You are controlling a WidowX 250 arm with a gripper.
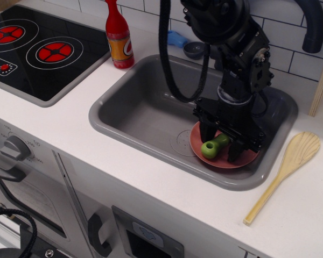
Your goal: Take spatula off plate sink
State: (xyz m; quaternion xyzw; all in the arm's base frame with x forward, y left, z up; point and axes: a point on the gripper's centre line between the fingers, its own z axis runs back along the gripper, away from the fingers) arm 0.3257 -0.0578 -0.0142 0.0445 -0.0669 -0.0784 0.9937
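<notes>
Spatula [212, 146] lies on the plate [196, 151] in the sink [140, 110], so nothing is done yet. Your gripper [222, 148] straddles the handle with fingers apart, not clamped. You have the grasp, lift and set-down left.

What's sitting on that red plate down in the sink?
A spatula lies on the plate in the sink. Only its green handle shows; the gripper straddling it hides the blade.
</notes>
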